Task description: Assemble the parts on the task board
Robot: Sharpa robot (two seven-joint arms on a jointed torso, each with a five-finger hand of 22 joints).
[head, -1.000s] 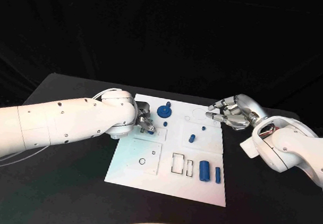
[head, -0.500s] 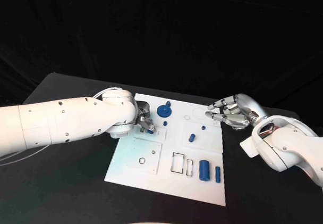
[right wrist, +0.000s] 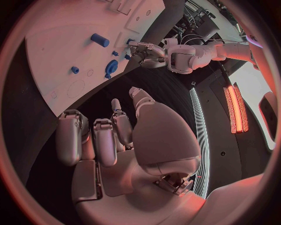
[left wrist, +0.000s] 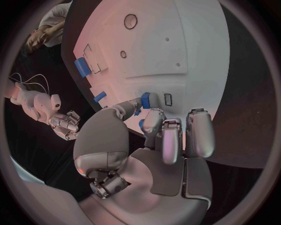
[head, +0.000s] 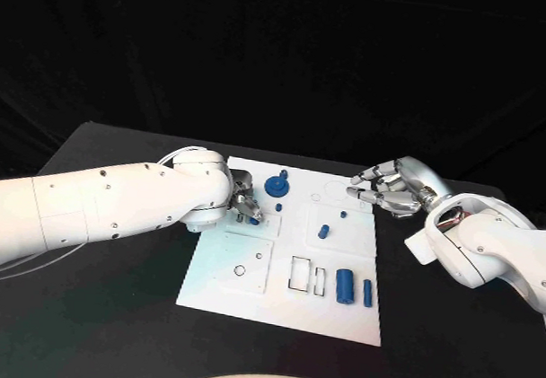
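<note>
The white task board lies mid-table. At its left edge, near the far end, my left hand pinches a small blue part between thumb and fingertip, low over the board beside a small rectangular slot. My right hand hovers off the board's far right corner, its fingers loosely bent and apart, with nothing in it. A blue round part with a peg stands near the far edge. Two small blue pieces sit mid-board, and two blue cylinders lie near the right front.
Black tabletop surrounds the board. Empty outlined recesses and a small ring mark the board's near half. In the right wrist view the left hand shows beyond the board.
</note>
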